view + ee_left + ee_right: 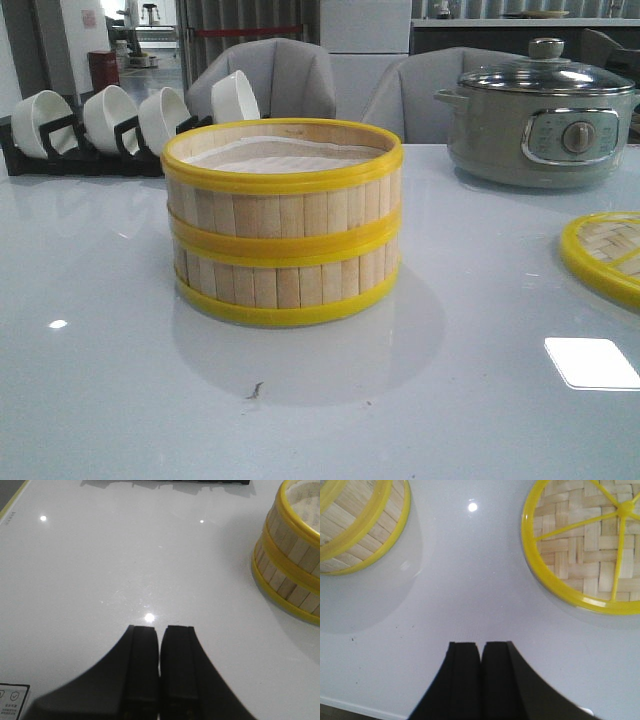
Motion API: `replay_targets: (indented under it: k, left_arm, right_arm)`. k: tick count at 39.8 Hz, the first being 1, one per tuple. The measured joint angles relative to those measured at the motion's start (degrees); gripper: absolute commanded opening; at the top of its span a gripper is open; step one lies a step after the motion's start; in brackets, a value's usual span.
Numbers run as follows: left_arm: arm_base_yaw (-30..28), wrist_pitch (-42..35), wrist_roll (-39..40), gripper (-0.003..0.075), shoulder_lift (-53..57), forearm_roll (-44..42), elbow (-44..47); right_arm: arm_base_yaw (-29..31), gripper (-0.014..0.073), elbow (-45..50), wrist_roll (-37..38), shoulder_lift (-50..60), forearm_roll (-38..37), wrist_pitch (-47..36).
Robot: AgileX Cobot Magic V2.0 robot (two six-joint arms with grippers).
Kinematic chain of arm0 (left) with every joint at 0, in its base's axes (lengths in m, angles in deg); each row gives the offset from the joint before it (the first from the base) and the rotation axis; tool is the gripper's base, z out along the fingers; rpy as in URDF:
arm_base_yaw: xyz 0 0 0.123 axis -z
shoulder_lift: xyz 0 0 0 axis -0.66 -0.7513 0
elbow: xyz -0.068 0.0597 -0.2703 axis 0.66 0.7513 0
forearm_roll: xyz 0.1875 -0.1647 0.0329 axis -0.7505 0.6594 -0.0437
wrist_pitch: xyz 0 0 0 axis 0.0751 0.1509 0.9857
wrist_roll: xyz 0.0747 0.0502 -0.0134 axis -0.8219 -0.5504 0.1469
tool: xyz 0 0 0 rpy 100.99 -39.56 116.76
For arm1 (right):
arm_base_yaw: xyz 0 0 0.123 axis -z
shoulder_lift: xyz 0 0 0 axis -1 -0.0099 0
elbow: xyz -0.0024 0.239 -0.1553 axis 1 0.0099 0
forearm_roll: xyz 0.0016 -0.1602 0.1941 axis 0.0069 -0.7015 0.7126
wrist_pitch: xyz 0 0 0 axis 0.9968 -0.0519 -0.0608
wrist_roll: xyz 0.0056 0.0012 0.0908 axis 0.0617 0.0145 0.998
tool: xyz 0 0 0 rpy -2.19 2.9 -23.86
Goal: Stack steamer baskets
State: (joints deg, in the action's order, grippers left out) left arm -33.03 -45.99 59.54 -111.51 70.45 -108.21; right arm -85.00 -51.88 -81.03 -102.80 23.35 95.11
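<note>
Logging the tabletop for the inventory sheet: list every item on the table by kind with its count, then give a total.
Steamer baskets: 2, one stacked on the other
Woven bamboo lid: 1
Electric cooking pot with glass lid: 1
White bowls in the black rack: 4
Black bowl rack: 1
Total: 9

Woven lid (605,257) — cut by frame edge.

Two steamer baskets (283,222) are seen stacked upright, one squarely on the other, on the table (120,400). Each is walled with pale bamboo slats and edged by bright yellow rims; a pale liner is seen inside the upper one.
</note>
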Motion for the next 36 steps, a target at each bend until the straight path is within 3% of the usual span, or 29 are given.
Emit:
replay_targets:
  k: [6, 15, 28, 36]
  left_arm:
    - [0.00, 0.00, 0.00, 0.0085, 0.00, 0.00, 0.00]
    - [0.00, -0.08, 0.00, 0.0085, 0.00, 0.00, 0.00]
    - [0.00, -0.08, 0.00, 0.0085, 0.00, 0.00, 0.00]
    - [0.00, -0.08, 0.00, 0.0085, 0.00, 0.00, 0.00]
  right_arm:
    - [0.00, 0.0078, -0.03, 0.00, -1.37, 0.00, -0.17]
    - [0.34, 0.0388, -1.77, 2.20, -8.34, -0.35, -1.33]
    - [8.64, 0.0392, -12.95, 2.52, -23.56, -3.18, -2.26]
    - [10.24, 0.0392, -18.49, 2.52, -31.95, -4.82, -2.40]
